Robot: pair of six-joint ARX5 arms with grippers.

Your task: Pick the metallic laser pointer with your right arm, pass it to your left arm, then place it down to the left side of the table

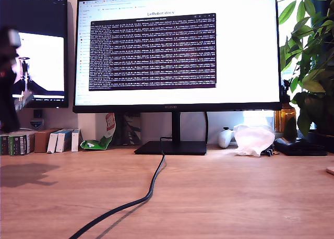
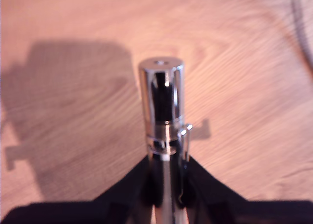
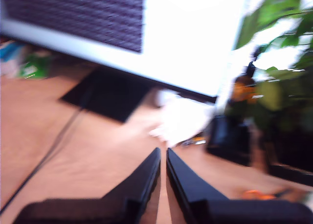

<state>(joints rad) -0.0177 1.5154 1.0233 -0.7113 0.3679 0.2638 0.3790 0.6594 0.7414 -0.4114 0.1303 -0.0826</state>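
Pointer [image 2: 161, 104] clamped in my first gripper [image 2: 165, 185], above the counter [image 2: 244, 87], at the exterior view's left edge. My second gripper [image 3: 163, 160]: closed, empty. Risk: shiny barrel slips, rolls once released.

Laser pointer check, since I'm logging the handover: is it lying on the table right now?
No: in the first wrist view my first gripper clamps the metallic laser pointer above the table.
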